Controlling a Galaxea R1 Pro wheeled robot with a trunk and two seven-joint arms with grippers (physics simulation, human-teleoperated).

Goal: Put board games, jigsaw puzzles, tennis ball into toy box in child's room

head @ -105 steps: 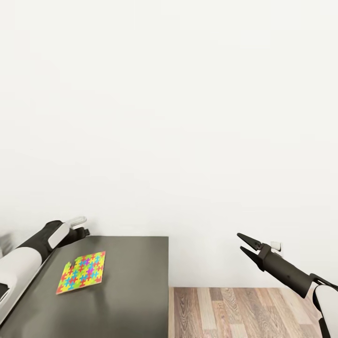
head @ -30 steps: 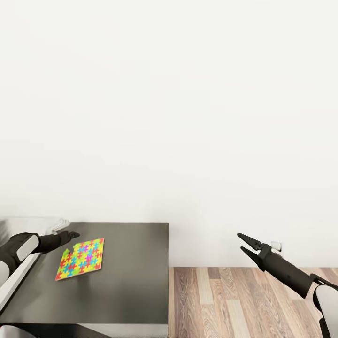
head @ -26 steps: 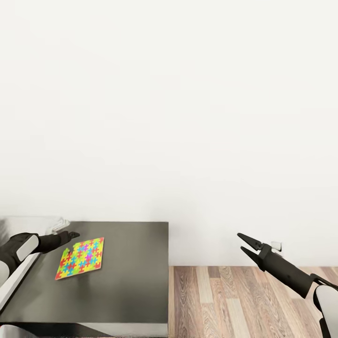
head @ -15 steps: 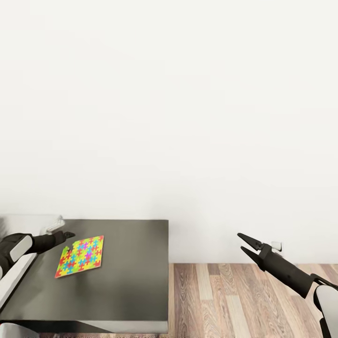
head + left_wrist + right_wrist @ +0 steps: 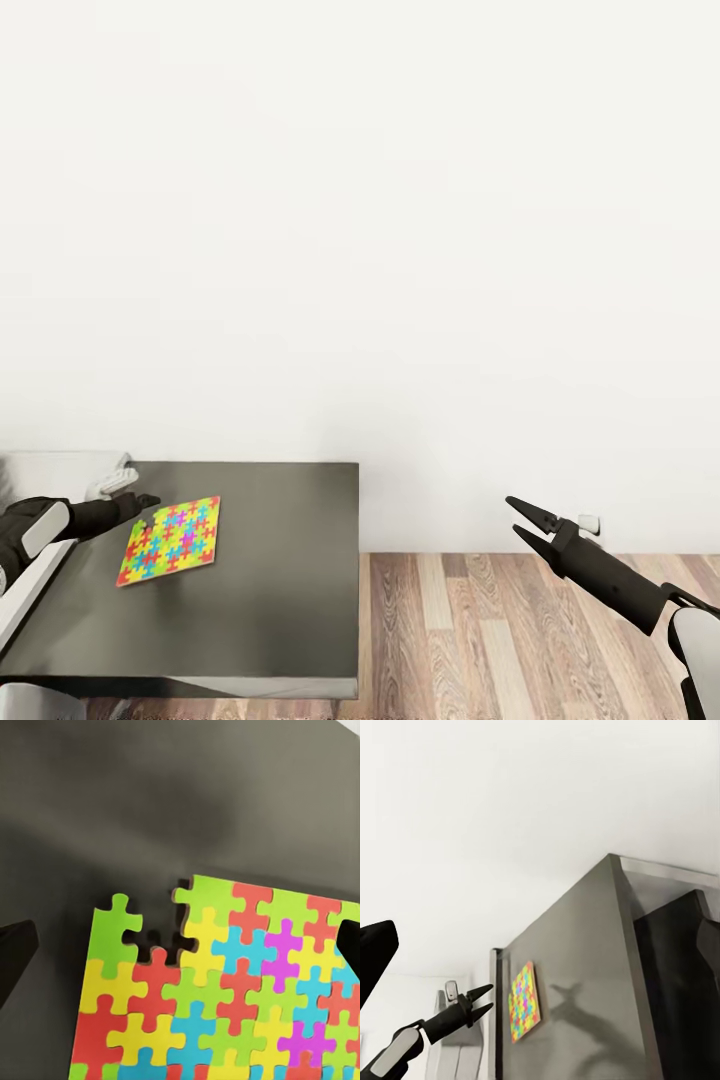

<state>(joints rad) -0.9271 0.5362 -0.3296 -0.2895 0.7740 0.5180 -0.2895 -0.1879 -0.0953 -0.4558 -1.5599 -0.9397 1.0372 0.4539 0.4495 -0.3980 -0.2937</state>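
Note:
One jigsaw puzzle [image 5: 170, 540], a thin sheet of red, yellow, green, blue and purple pieces, lies flat on the dark grey part of the table [image 5: 270, 600]. My left gripper [image 5: 148, 499] hovers open just off the puzzle's far left corner. In the left wrist view the puzzle [image 5: 225, 997] lies between the spread fingers, with a notch in its far edge. The right wrist view shows the puzzle [image 5: 525, 1001] and the open left gripper [image 5: 484, 996] from the side. My right gripper [image 5: 518, 520] is open and empty, out over the floor to the right of the table.
The table's higher pale grey top [image 5: 50, 466] joins at the far left. A plain white wall stands close behind. Wood floor [image 5: 500, 640] lies right of the table.
The whole view has shifted, showing the table's front edge and more floor. The left gripper has come down from the table's back edge to the puzzle's corner. The right arm is unmoved.

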